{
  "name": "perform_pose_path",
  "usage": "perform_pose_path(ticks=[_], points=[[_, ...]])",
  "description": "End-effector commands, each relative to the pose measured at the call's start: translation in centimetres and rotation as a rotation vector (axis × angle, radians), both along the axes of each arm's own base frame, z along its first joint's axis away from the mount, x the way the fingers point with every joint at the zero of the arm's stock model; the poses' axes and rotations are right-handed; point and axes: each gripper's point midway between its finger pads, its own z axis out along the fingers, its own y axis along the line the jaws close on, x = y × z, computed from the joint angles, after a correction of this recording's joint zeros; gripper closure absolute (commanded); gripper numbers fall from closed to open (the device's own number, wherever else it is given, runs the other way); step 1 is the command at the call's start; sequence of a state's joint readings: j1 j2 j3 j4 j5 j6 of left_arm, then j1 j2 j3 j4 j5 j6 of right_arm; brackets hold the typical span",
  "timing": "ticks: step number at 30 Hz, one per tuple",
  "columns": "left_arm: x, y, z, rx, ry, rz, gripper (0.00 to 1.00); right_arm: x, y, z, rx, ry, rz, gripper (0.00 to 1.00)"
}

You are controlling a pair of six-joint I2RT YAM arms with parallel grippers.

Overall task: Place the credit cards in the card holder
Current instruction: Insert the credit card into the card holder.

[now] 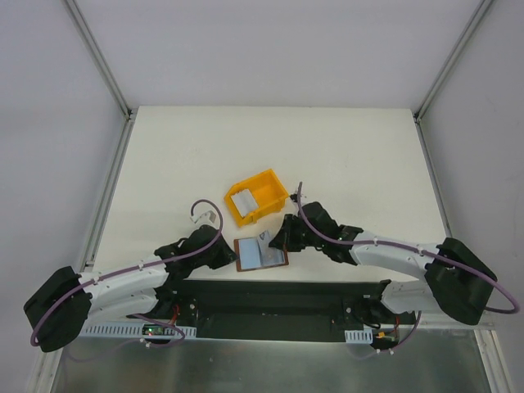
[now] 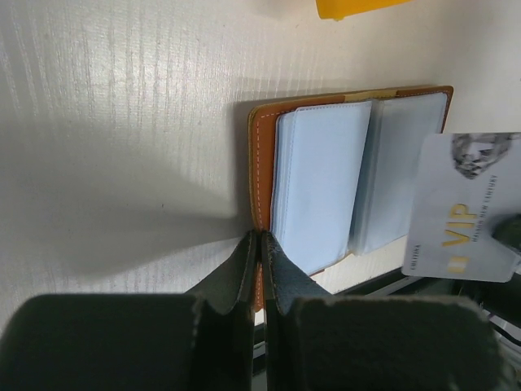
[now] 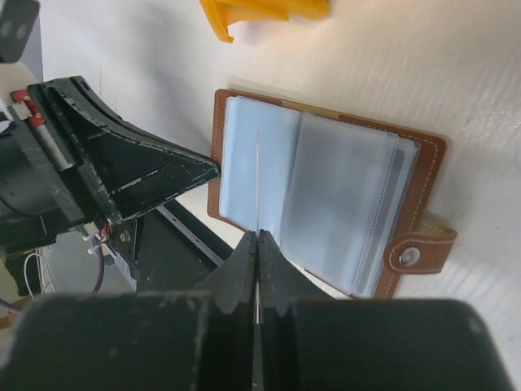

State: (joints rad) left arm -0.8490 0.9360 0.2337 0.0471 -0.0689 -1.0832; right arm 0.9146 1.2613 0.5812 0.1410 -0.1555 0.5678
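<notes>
Standing on edge between the clenched jaws of the right gripper (image 3: 257, 238), one credit card (image 2: 466, 208) shows to that wrist camera only as a thin white line running straight ahead of the jaw tips. Its leading edge is over the clear sleeves (image 3: 342, 195) of the open card holder (image 2: 262, 163). The card looks thin, light, stiff and glossy, so a pinch near one long edge, as here, should leave most of its width free to slide in. Being slick, it could swivel in the jaws if a corner catches a sleeve mouth.

The card holder lies flat just beyond both pairs of jaws. It is soft leather with limp plastic pockets that would likely buckle if pushed. The left gripper (image 2: 259, 240) has its jaws clamped on the brown border at the holder's near edge, which should keep it from skating on the table (image 1: 344, 155). The snap tab (image 3: 419, 254) lies off to the right of the right jaws. Ahead of both grippers, a second card (image 1: 241, 202) rests in the yellow bin (image 1: 266, 184).
</notes>
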Motion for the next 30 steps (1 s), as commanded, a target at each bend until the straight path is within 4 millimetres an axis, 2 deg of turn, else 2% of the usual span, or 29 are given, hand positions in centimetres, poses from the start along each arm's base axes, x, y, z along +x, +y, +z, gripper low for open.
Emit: perform_pose_path(ticks=[1,7,15,24,30], points=[[-0.4,0.2,-0.3,-0.014,0.015,0.0,1.0,1.2,2.1,0.3,0.119,0.001,-0.088,1.0],[-0.5,0.5,-0.5,-0.02,0.022,0.019,1.0,1.1,1.6,-1.9,0.086,0.027,-0.106,1.0],[-0.6,0.6,-0.7,-0.018,0.032,0.029,1.0,0.0,0.9,-4.0,0.08,0.072,-0.126,0.99],[-0.7,0.6,-0.9,-0.019,0.044,0.041,1.0,-1.3,1.4,-5.8,0.079,0.108,-0.107,1.0],[-0.6,0.6,-0.8,-0.023,0.042,0.041,1.0,-1.3,1.5,-6.9,0.073,0.123,-0.118,1.0]])
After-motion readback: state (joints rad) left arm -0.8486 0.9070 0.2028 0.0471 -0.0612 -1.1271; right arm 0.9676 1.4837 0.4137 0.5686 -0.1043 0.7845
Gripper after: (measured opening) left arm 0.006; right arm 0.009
